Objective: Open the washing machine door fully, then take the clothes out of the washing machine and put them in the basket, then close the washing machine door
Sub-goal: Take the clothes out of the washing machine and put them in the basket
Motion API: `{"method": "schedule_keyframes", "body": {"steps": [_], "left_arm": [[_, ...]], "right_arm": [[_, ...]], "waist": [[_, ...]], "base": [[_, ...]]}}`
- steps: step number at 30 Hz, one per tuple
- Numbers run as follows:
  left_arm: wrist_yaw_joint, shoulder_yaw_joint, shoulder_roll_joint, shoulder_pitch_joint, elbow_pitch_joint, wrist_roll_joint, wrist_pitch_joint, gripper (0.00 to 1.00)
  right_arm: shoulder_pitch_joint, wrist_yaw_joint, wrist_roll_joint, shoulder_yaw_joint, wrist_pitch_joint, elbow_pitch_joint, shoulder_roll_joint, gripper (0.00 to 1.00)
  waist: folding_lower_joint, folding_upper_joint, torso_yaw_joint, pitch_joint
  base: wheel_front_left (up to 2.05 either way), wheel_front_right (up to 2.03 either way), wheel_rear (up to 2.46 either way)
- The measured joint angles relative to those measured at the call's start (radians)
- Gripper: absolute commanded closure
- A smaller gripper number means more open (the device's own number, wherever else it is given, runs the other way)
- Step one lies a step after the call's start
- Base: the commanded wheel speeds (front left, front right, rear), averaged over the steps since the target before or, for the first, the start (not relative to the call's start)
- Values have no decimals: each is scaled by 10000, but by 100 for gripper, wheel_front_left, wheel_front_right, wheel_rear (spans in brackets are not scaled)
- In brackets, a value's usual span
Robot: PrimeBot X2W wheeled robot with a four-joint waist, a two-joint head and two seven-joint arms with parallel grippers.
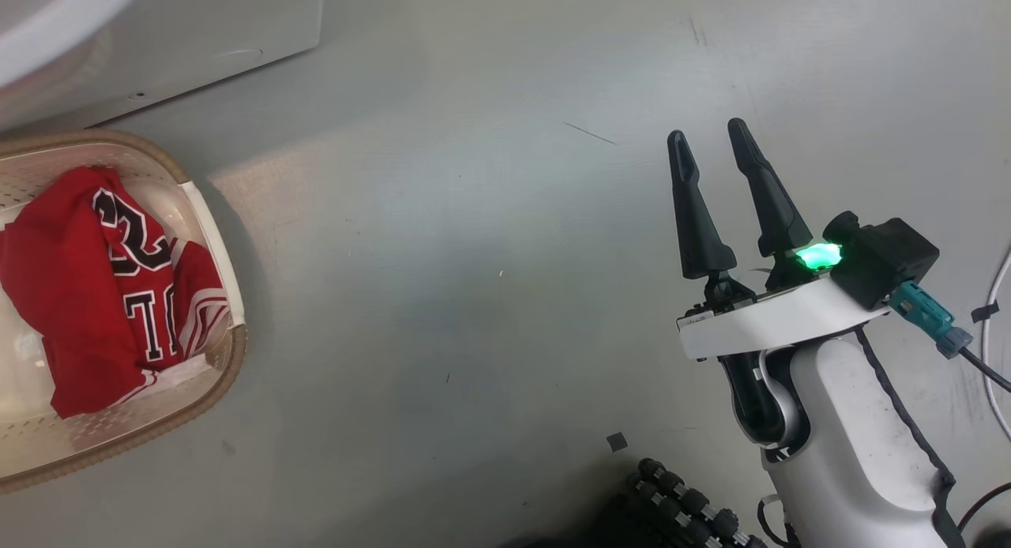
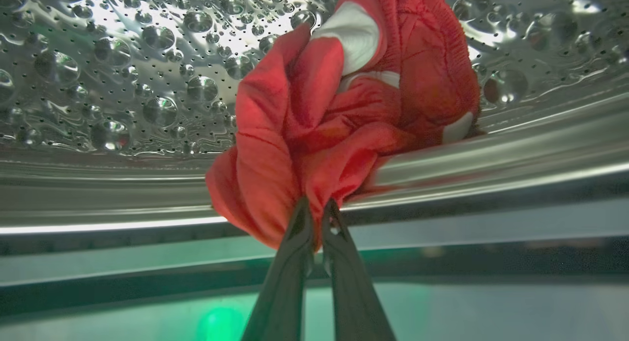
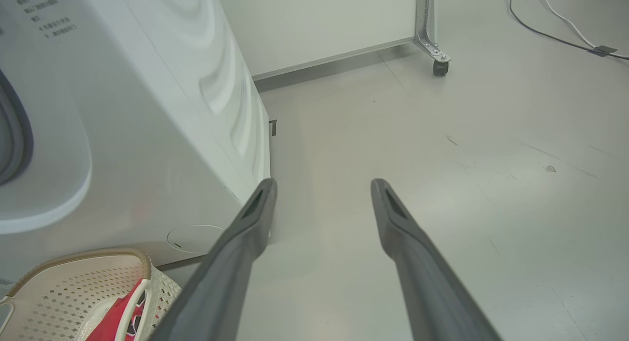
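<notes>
Inside the steel drum (image 2: 123,85) of the washing machine (image 3: 147,110), my left gripper (image 2: 317,208) is shut on a fold of a red garment (image 2: 344,120) with white stripes, which lies over the drum's front lip. Another red garment (image 1: 103,287) with black-and-white lettering lies in the cream basket (image 1: 225,358) at the left of the head view; the basket (image 3: 73,287) stands on the floor against the washer's front. My right gripper (image 1: 711,141) hangs open and empty over bare floor, fingers (image 3: 255,218) apart. The washing machine door is partly in view.
The washer's white front panel (image 1: 197,50) stands at the top left of the head view. A wheeled white partition (image 3: 432,51) stands behind the machine. Cables (image 1: 995,327) trail on the grey floor at the right.
</notes>
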Motion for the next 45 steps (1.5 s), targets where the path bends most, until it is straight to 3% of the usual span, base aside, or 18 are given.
{"method": "schedule_keyframes", "body": {"steps": [11, 25, 45], "left_arm": [[27, 35, -119, 81, -276, -161, -378, 100], [31, 234, -897, 1048, -884, -731, -2167, 100], [163, 681, -2433, 2966, -1779, -1528, -5396, 100]], "right_arm": [[-54, 2, -10, -146, 0, 31, -4, 0], [-60, 29, -401, -416, 0, 92, -4, 0], [91, 82, -1386, -886, 0, 211, -13, 0]], "waist": [[0, 0, 49, -15], [0, 0, 531, -332], [0, 0, 1472, -1235]], "base": [[0, 0, 0], [0, 0, 0], [0, 0, 0]]}}
